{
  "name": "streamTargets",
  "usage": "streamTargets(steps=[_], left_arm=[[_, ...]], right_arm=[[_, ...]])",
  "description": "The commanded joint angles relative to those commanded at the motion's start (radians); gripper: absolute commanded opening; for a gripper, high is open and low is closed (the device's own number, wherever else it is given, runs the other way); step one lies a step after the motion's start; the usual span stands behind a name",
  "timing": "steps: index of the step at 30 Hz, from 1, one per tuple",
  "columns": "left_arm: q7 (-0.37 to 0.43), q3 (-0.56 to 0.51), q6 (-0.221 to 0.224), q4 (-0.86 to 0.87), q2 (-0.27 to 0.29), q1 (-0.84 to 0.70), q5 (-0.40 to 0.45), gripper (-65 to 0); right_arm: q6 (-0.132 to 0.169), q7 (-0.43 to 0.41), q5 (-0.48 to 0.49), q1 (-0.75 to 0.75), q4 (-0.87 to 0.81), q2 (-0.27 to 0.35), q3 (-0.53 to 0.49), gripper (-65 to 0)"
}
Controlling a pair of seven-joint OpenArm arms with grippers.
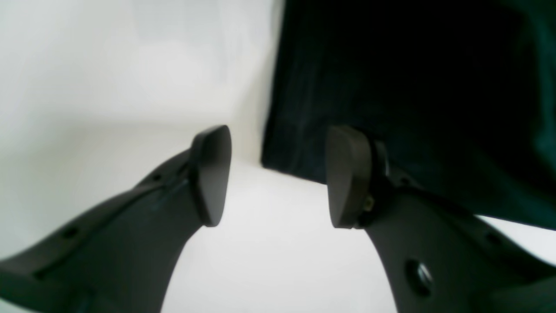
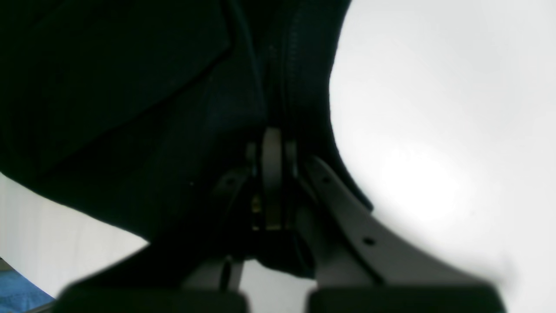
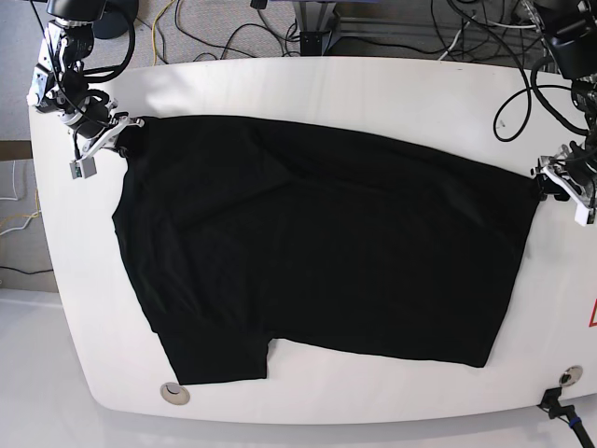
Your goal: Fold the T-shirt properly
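White table (image 3: 373, 84): left gripper (image 1: 278, 176) open astride black fabric T-shirt (image 1: 391, 108) corner, frame right; right gripper (image 2: 278, 178) pinching upper-left edge. Close left squarely, lift together.

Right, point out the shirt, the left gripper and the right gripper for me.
Shirt (image 3: 326, 243): base view, middle of the black cloth.
Left gripper (image 1: 278, 178): left wrist view, midway between its fingertips.
Right gripper (image 2: 273, 178): right wrist view, between fingertips.
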State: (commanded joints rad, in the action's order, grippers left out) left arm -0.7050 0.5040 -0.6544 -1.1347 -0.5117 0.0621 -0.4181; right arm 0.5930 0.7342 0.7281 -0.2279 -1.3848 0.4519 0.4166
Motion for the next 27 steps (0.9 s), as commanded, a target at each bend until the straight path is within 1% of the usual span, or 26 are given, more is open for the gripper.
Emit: streamTargets(steps=[4, 6, 10, 19, 20, 21, 25, 26, 27], left_arm=[[0.008, -0.002, -0.002, 0.012, 0.008, 0.002, 0.029, -31.7], [0.008, -0.006, -0.002, 0.012, 0.021, 0.002, 0.029, -31.7], [0.008, -0.055, -0.002, 0.012, 0.028, 0.002, 0.029, -31.7], [0.008, -0.055, -0.002, 0.012, 0.031, 0.002, 0.029, -32.6], [0.008, -0.055, -0.002, 0.012, 0.031, 0.002, 0.029, -35.8], [0.008, -0.055, -0.002, 0.012, 0.031, 0.002, 0.029, -40.5], [0.008, -0.055, 0.006, 0.012, 0.031, 0.0, 0.029, -62.6], [0.008, -0.055, 0.006, 0.012, 0.031, 0.0, 0.029, -65.0], [0.008, -0.055, 0.006, 0.012, 0.031, 0.0, 0.029, -65.0]], right_arm=[[0.0, 0.0, 0.0, 0.0, 0.0, 0.0, 0.0, -64.9], [0.0, 0.0, 0.0, 0.0, 0.0, 0.0, 0.0, -64.9], [0.0, 0.0, 0.0, 0.002, 0.0, 0.0, 0.0, -64.9], [0.0, 0.0, 0.0, 0.002, 0.0, 0.0, 0.0, -64.9], [0.0, 0.0, 0.0, 0.002, 0.0, 0.0, 0.0, -64.9], [0.0, 0.0, 0.0, 0.002, 0.0, 0.0, 0.0, -64.9], [0.0, 0.0, 0.0, 0.002, 0.0, 0.0, 0.0, -64.9], [0.0, 0.0, 0.0, 0.002, 0.0, 0.0, -0.002, -64.9], [0.0, 0.0, 0.0, 0.002, 0.0, 0.0, -0.002, -64.9]])
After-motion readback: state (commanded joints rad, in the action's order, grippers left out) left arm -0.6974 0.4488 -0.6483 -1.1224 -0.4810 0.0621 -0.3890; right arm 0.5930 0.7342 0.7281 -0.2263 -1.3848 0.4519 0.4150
